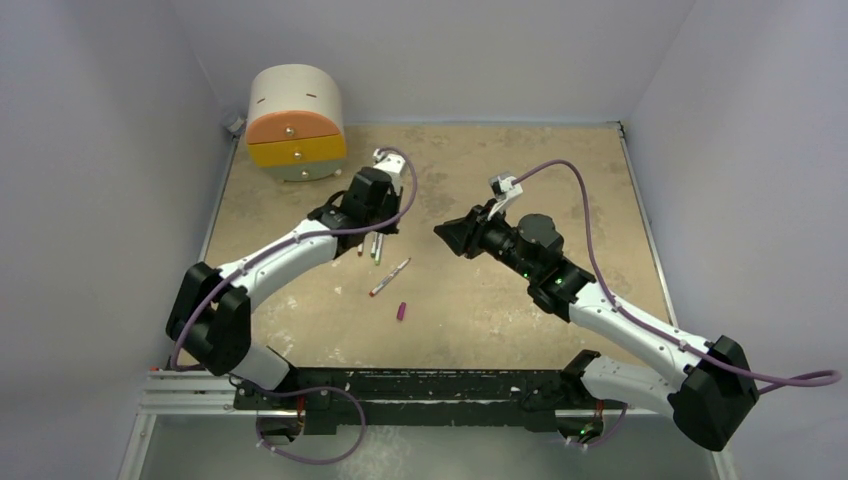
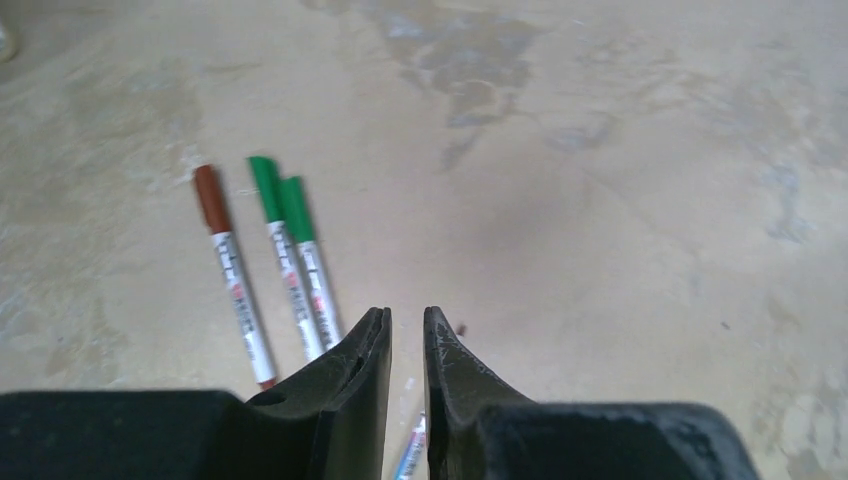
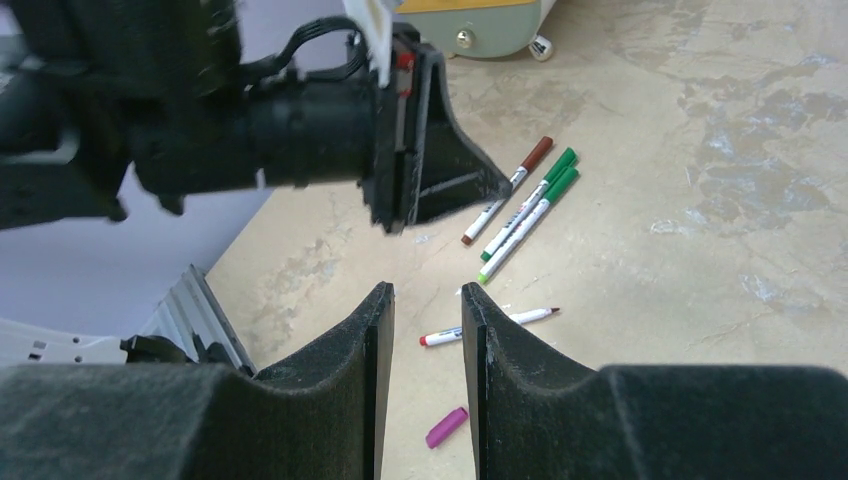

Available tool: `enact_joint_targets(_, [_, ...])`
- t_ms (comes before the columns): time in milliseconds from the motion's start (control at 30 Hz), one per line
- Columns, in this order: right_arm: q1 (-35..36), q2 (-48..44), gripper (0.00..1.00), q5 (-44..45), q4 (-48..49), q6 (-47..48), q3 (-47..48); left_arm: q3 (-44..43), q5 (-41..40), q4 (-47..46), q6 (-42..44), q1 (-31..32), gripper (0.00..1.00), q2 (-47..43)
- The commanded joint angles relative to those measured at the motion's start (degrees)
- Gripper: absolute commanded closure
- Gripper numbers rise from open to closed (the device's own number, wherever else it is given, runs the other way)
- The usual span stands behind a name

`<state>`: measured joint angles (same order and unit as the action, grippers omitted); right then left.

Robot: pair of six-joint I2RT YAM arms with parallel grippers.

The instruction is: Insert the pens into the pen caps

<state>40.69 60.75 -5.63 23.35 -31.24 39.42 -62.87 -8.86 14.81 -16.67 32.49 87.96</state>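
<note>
**One pen (image 1: 390,277) uncapped, pink cap (image 1: 401,311) near it**

Over the table (image 1: 560,180), the left gripper (image 2: 406,315) hangs empty, jaws slightly apart. The right gripper (image 3: 427,292) is empty too, jaws wider. Three capped pens (image 2: 286,275) lie side by side. The pen lies just under the left gripper, probably the nearer one. It runs near-left to far-right, and its thin tip seems to point far-right.

The left arm (image 1: 290,250) and right arm (image 1: 620,320) reach inward from their bases, elbows out. The left gripper (image 2: 407,318) tilts downward, its jaws parted by a narrow, empty gap. The right gripper (image 3: 427,292), aimed at its partner, stands wider apart and grips nothing.
</note>
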Motion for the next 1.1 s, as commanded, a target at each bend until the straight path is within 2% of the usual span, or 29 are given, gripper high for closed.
enact_joint_targets(0, [-0.47, -1.16, 0.67, 0.18, 1.53, 0.64, 1.44, 3.98, 3.01, -2.45, 2.60, 4.71, 0.86, -2.00])
enact_joint_targets(133, [-0.49, -1.35, 0.66, 0.44, 0.44, 1.51, 2.30, 7.57, 3.26, -2.27, 2.82, 6.47, 0.80, -0.31])
enact_joint_targets(367, [-0.47, -0.87, 0.66, 0.09, 0.61, 1.38, 1.98, 7.95, 3.42, 2.69, 1.89, 6.53, 0.70, 2.13])
enact_joint_targets(767, [-0.52, 0.29, 0.66, 0.08, 1.02, 1.67, 2.32, 6.63, 6.11, 6.24, 3.68, 6.71, 0.70, 6.64])
enact_joint_targets(1067, [-0.56, 1.04, 0.67, -0.43, 1.43, 1.91, 2.36, 5.09, 4.04, 9.43, 4.44, 6.77, 0.70, 10.59])
